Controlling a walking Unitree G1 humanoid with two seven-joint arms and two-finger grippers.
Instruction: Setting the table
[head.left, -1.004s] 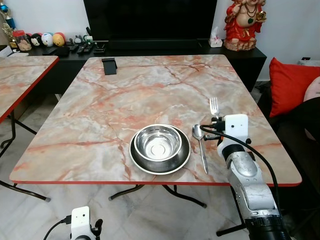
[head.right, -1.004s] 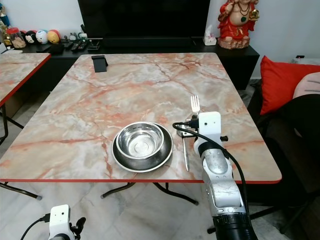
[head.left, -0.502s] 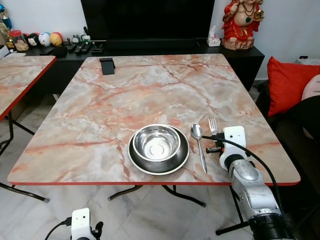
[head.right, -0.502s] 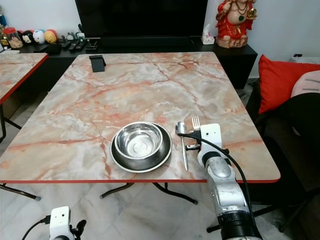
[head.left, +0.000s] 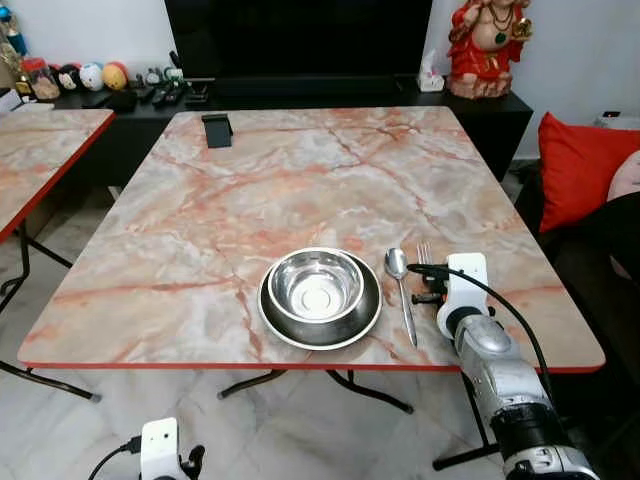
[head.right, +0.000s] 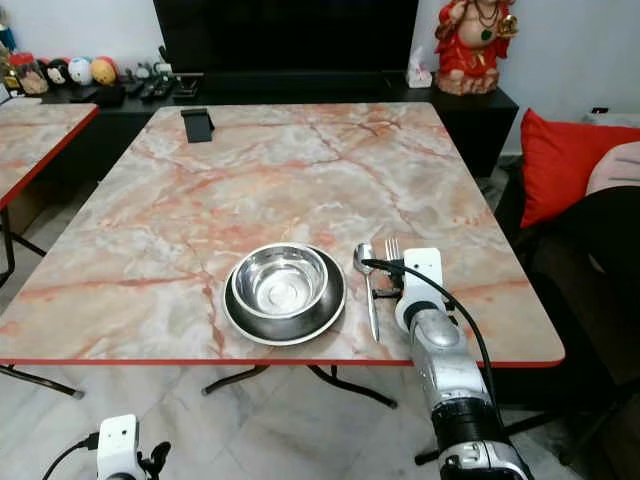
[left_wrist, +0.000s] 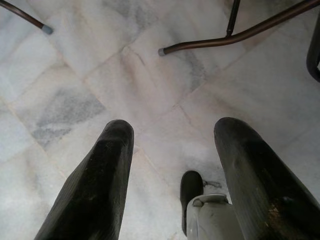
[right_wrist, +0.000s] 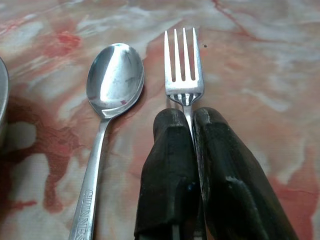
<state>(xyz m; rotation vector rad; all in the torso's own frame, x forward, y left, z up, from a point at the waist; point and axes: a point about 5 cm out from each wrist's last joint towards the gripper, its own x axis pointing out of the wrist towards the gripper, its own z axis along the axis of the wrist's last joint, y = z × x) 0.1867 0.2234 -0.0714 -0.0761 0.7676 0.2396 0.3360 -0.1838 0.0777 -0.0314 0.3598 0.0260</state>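
Note:
A steel bowl (head.left: 316, 285) sits inside a dark plate (head.left: 320, 320) near the front edge of the marble table (head.left: 250, 200). A spoon (head.left: 402, 295) lies just right of the plate, bowl end away from me. My right gripper (right_wrist: 189, 117) is shut on a fork (right_wrist: 183, 70), holding it low over the table right beside the spoon, tines (head.left: 424, 250) pointing away. The right wrist view has the fork and the spoon (right_wrist: 107, 105) side by side. My left gripper (left_wrist: 172, 165) hangs open above the floor beside the table.
A black phone stand (head.left: 216, 130) sits at the table's far left. A second marble table (head.left: 40, 150) is on the left. A red cushion (head.left: 580, 165) and dark seat stand to the right. A TV cabinet with small items runs along the back wall.
My right gripper pulled the fork back toward the front edge and lowered it beside the spoon. The camera shifted slightly.

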